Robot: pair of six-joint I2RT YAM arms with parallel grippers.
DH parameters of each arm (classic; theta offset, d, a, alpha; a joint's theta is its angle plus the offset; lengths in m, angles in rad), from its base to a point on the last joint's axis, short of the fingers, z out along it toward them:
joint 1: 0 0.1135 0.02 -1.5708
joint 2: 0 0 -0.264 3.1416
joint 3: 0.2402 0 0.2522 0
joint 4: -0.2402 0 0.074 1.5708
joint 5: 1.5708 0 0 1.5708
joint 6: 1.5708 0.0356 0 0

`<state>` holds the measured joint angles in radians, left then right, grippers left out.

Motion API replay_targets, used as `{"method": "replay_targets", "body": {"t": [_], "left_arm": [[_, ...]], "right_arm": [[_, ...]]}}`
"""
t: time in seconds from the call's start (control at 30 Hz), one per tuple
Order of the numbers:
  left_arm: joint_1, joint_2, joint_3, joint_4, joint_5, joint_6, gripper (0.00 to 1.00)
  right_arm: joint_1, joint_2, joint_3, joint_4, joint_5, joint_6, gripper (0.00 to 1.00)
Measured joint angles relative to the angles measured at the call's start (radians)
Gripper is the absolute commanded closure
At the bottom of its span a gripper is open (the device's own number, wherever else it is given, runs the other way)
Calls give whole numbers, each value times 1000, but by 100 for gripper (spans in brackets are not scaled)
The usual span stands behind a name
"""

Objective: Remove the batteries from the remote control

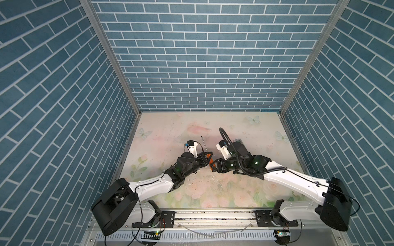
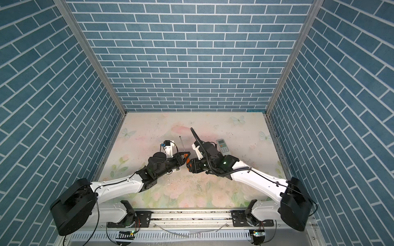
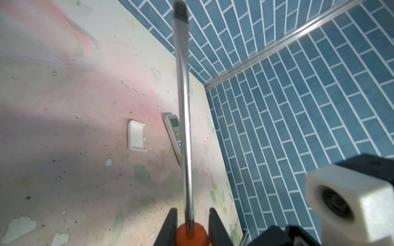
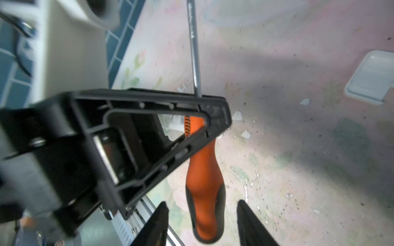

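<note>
The left tool (image 3: 191,228) is closed narrow on the orange-handled screwdriver (image 4: 202,170). It grips the top of the handle, where the steel shaft begins, and the shaft points toward the back wall. The right tool (image 4: 204,221) is open: its 2 jaws stand on both sides of the handle end and do not touch it.

The step in hand looks like getting the screwdriver ready, with only the left arm carrying it. The batteries do not show in any view. Probably they sit inside the remote control (image 2: 223,147), which lies face up on the counter (image 2: 149,132), behind the right arm and well apart from both tools.

For the next move, the right tool probably must draw back without knocking the handle. The remote control would then need its battery side turned up before the tip can reach anything.

Only the right wrist view shows the gap between the right jaws and the handle. The left wrist view shows a white cover (image 3: 136,138) lying near the remote control. In both top views the right arm hides this cover.
</note>
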<state>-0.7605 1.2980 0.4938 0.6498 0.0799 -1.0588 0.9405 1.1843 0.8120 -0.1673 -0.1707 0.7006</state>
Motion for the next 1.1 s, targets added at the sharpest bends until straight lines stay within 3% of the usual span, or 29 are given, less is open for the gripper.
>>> {"method": "replay_targets", "body": {"t": [0.17,0.5,0.8,1.1], "left_arm": [[31,36,72,35,-37,-79,100],[36,126,122,164,-60,-246,100],[37,126,127,195,-50,-300,100],[26,134,127,238,-33,-343,100]], "right_arm": [[27,-116,-199,217,134,104,44],[82,-52,-290,655,296,118,43],[82,0,-289,776,339,69,44],[54,24,-258,799,349,21,53]]}}
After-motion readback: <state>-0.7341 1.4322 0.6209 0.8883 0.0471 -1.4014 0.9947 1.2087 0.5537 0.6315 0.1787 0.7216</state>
